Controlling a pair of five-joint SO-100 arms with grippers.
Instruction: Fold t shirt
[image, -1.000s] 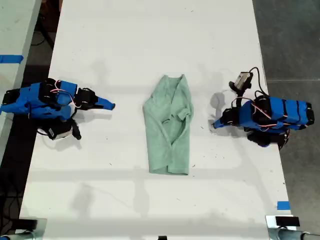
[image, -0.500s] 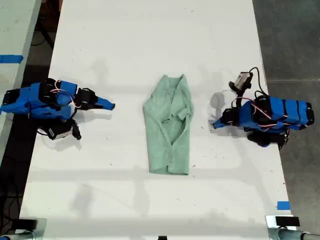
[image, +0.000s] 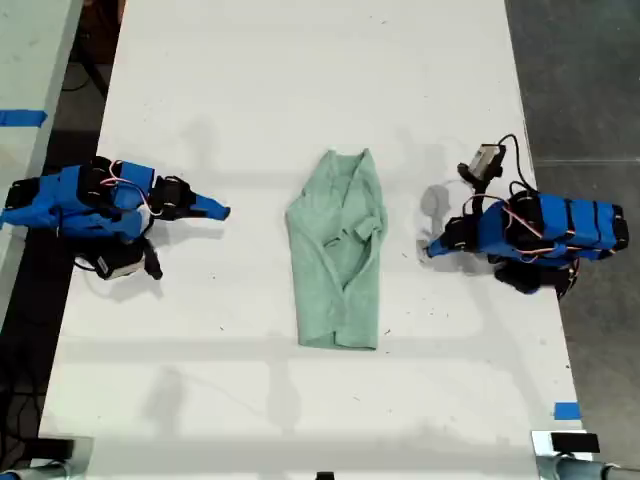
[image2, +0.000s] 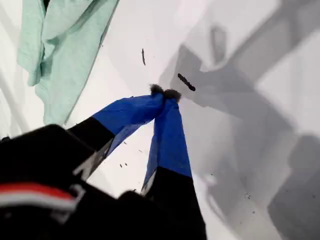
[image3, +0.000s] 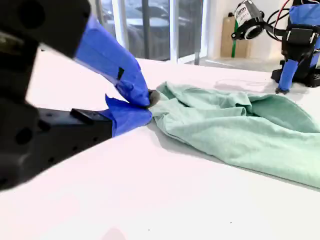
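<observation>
The pale mint-green t shirt (image: 340, 258) lies folded into a narrow, wrinkled strip in the middle of the white table (image: 300, 80). My first gripper (image: 430, 250) sits on the table at the exterior view's right, a short way from the shirt, shut and empty. Its blue fingertips (image2: 159, 91) meet above bare table, with the t shirt (image2: 60, 55) off to one side. My second gripper (image: 225, 211) rests at the exterior view's left, also shut and empty, pointing at the shirt. Its closed tips (image3: 147, 100) hover in front of the t shirt (image3: 240, 130).
Blue tape marks (image: 566, 410) sit near the table's edge at the exterior view's lower right. Another table with blue tape (image: 22, 117) stands at the exterior view's left. The first arm (image3: 295, 45) and its camera show beyond the shirt in the second wrist view.
</observation>
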